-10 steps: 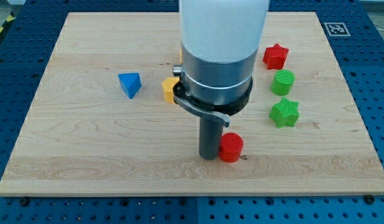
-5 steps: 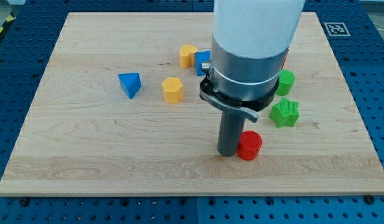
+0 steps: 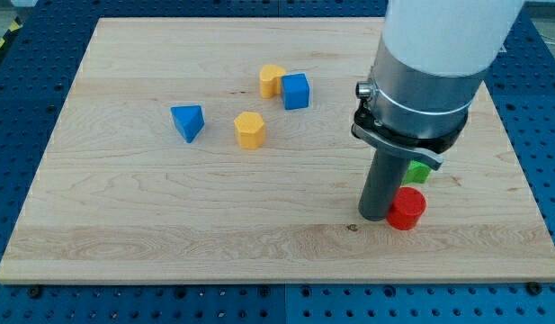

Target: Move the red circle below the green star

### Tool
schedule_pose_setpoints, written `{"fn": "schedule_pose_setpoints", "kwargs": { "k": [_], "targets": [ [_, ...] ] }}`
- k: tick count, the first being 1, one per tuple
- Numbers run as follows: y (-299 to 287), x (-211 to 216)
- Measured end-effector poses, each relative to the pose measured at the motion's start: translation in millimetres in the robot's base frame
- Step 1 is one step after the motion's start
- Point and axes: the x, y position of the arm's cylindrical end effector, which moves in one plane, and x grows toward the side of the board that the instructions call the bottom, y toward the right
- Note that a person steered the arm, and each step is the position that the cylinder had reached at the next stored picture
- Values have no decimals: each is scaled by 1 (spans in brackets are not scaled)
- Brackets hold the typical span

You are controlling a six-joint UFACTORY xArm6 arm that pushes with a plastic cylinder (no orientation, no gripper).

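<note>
The red circle lies on the wooden board near the view's bottom right. My tip stands against its left side, touching it. The green star is mostly hidden behind the arm; only a small green part shows just above the red circle. The arm's wide body covers the board's upper right.
A blue triangle lies at the left. A yellow hexagon is at centre left. A yellow block and a blue cube stand together above it. The board's right edge is well clear of the red circle.
My tip has slid to the view's right, pushing the red circle with it. The arm now covers the green star, the green circle and the red star.
</note>
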Motion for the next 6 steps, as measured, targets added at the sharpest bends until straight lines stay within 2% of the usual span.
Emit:
{"fn": "schedule_pose_setpoints", "kwargs": {
  "k": [6],
  "targets": [
    [22,5]
  ]
}}
